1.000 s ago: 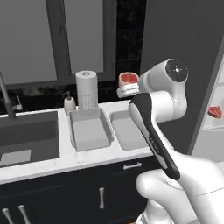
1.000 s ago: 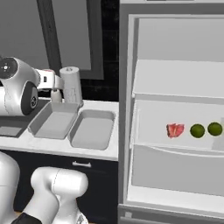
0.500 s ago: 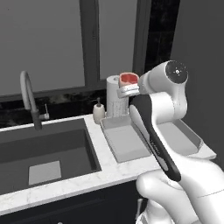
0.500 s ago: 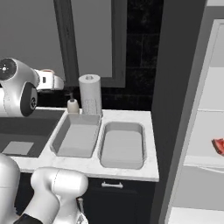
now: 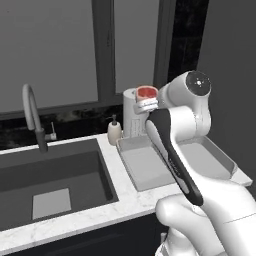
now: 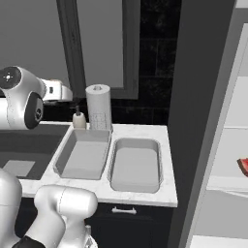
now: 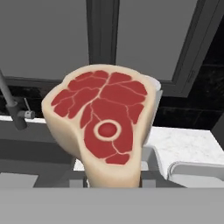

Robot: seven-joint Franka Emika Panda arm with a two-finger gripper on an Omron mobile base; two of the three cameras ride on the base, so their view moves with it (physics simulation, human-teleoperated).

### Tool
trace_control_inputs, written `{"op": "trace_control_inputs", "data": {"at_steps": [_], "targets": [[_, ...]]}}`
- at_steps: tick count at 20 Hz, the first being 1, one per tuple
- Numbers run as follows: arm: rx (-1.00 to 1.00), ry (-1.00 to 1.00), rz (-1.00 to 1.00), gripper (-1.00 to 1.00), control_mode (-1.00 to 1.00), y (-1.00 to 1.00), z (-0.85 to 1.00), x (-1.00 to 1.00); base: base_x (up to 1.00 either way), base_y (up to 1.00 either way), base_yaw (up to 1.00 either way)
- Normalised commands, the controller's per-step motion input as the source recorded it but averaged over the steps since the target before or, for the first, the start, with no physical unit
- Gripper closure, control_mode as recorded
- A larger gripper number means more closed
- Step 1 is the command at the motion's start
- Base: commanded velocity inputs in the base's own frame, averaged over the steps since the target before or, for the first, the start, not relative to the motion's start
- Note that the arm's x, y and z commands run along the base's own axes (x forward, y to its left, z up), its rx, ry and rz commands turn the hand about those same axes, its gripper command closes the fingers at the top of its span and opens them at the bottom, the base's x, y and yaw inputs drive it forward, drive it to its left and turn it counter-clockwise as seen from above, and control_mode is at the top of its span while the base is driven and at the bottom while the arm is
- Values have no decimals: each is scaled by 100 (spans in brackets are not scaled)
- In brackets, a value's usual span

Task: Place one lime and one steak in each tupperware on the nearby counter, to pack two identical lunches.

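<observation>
Hand view: gripper (image 7: 114,183) closed on thick steak (image 7: 103,127), jaws narrowed against its pale tan sides, red marbled top facing the camera, fingertips hidden behind the meat; left base view: same steak (image 5: 146,93) held aloft at the arm's end, above the far edge of the left tupperware (image 5: 145,167); second tupperware (image 5: 207,159) just beside it to the right, both trays bare inside; counter (image 5: 120,200) white, marbled, carrying both trays; paper towel roll (image 6: 99,107) upright behind the trays; soap bottle (image 5: 114,131) beside the roll; sink (image 5: 50,177) dark, left of the trays, with faucet (image 5: 33,116); right base view: second steak (image 6: 243,166) on a fridge shelf (image 6: 227,181), well apart.
</observation>
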Motion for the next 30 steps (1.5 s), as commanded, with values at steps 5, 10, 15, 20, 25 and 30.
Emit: {"op": "trace_control_inputs", "data": {"at_steps": [5,10,15,20,25,30], "targets": [[-1,0,0,100,-100,-2,-79,0,0,0,0],[0,2,0,100,-100,-13,-84,0,0,0,0],[0,5,-3,100,-100,-41,-75,0,0,0,0],[0,12,-4,100,-100,-37,-75,0,0,0,0],[0,21,0,100,-100,0,-44,31,0,0,0],[0,5,0,100,-100,0,-42,29,0,0,0]]}}
